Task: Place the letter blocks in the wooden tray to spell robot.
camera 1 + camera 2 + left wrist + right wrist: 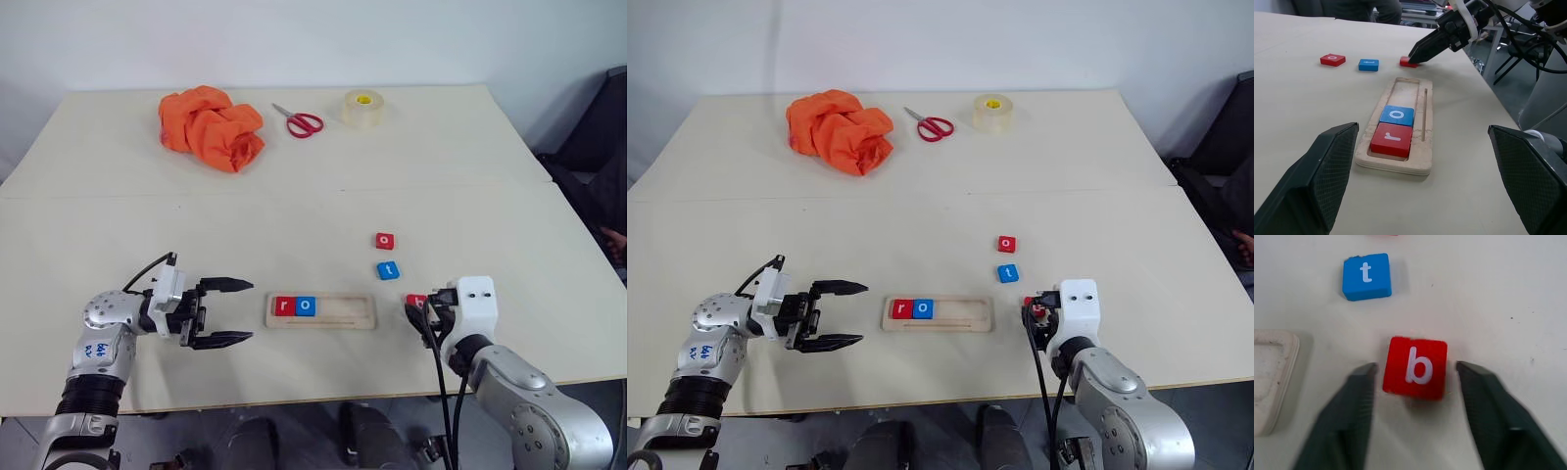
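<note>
We see the wooden tray (pixel 321 311) holding red r (pixel 284 305) and blue o (pixel 306 305) at its left end. The red b (pixel 1415 367) lies on the table (pixel 441 176) between the right gripper (pixel 1415 377)'s spread fingers — untouched, mostly hidden from the head views. Blue t (pixel 388 270) and red o (pixel 385 240) lie apart. The left gripper (pixel 227 312) hovers wide open — empty.
</note>
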